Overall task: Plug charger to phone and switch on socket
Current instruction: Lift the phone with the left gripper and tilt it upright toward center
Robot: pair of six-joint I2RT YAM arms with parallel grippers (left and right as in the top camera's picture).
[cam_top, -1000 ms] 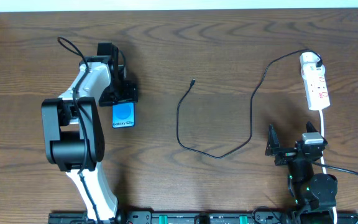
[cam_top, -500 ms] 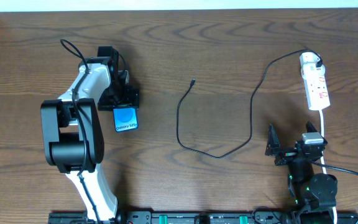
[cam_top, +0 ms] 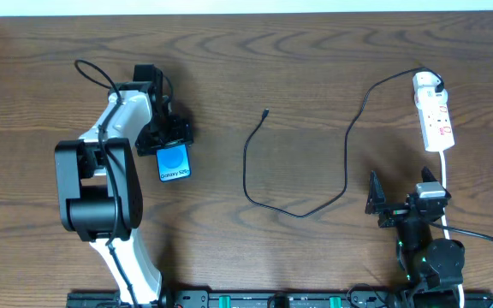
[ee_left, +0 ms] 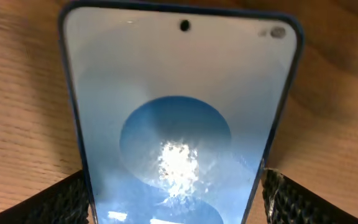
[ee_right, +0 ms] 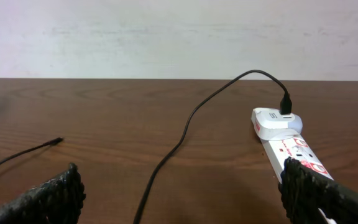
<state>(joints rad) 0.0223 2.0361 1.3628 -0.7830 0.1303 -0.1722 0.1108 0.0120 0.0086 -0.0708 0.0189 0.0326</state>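
Gripping the phone [cam_top: 173, 162] by its slim edges at the left of the bench [cam_top: 315, 51], the left hand [cam_top: 169, 141] has little purchase, so a tilt or a drag over the wood could twist it loose. The charger [cam_top: 347, 167] has its connector tip [cam_top: 265, 111] lying well apart at mid-bench, small and easy to fumble. Its white plug [cam_top: 427, 83] sits in the socket [cam_top: 435, 120] at far right. The right hand [ee_right: 180, 180] hangs released near the socket. The bench is dark wood grain, and a pale, plain wall [ee_right: 166, 37] stands behind it.

Brown wooden table [cam_top: 315, 68]; white wall [ee_right: 166, 37] behind it.
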